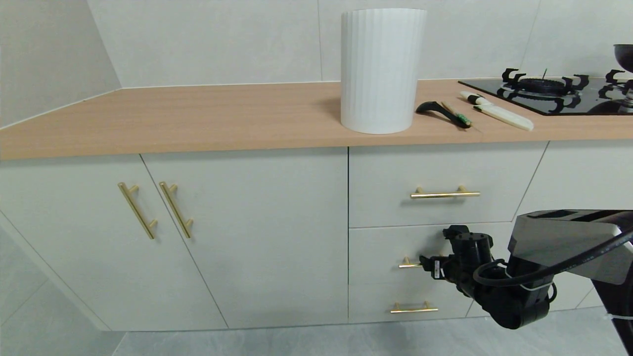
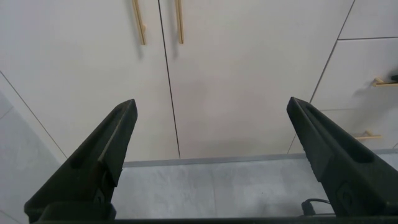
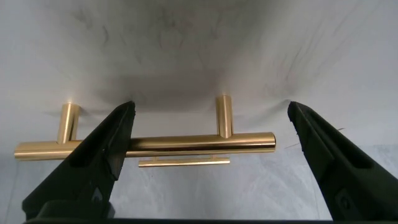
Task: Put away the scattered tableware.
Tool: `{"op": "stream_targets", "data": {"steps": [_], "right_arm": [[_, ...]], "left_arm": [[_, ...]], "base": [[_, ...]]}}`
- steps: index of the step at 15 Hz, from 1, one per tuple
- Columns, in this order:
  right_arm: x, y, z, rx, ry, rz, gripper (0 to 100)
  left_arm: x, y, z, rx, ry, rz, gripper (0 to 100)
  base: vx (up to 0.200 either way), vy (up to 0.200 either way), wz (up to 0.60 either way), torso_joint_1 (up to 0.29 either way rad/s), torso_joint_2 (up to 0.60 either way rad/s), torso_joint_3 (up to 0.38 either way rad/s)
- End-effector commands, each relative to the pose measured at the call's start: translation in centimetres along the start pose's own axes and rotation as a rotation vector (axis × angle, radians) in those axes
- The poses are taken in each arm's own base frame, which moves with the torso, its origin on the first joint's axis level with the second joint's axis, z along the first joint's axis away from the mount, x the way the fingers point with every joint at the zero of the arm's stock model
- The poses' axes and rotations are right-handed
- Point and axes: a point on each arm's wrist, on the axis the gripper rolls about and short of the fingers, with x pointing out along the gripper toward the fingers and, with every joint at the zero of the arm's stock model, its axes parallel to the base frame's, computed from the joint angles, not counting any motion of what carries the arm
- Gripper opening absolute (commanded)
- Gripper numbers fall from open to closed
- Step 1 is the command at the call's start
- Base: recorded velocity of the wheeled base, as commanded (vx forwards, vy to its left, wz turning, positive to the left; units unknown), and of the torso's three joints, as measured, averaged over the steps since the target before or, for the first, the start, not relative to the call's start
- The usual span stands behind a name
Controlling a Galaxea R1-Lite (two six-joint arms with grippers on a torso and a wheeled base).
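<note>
**Right gripper at the drawer handle, tableware up on the counter**

The right gripper (image 3: 208,121) is seen low at the drawer stack. Its jaws are spread wide, and the brass handle (image 3: 199,144) of the middle drawer is framed between them, not clamped. The tableware is found well above it on the wooden countertop (image 1: 198,118). A black ladle (image 1: 441,111), a slim stick (image 1: 457,115) and a white knife (image 1: 504,117) are laid between a white ribbed container (image 1: 380,69) and the hob (image 1: 583,101). The left gripper (image 2: 211,118) is held agape and empty before the cabinet doors (image 2: 249,81).
</note>
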Motion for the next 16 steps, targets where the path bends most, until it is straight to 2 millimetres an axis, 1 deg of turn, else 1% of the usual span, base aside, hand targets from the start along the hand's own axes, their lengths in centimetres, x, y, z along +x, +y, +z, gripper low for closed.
{"op": "stream_targets", "data": {"steps": [1,7,13,16], "right_arm": [[-0.2,0.0,0.0,-0.004,0.005,0.001,100],[-1.1,-0.2,0.0,-0.015,0.052,0.000,100],[-1.2,-0.3,-0.1,-0.018,0.060,0.002,100],[-1.4,-0.3,-0.2,-0.024,0.091,-0.003,100]], "left_arm": [[0.0,0.0,0.0,0.000,0.000,-0.001,100],[0.0,0.0,0.0,0.000,0.000,0.001,100],[0.0,0.0,0.0,0.000,0.000,-0.001,100],[0.0,0.0,0.0,0.000,0.000,0.001,100]], "base": [[0.000,0.000,0.00,0.000,0.00,0.000],[0.000,0.000,0.00,0.000,0.00,0.000],[0.000,0.000,0.00,0.000,0.00,0.000],[0.000,0.000,0.00,0.000,0.00,0.000]]}}
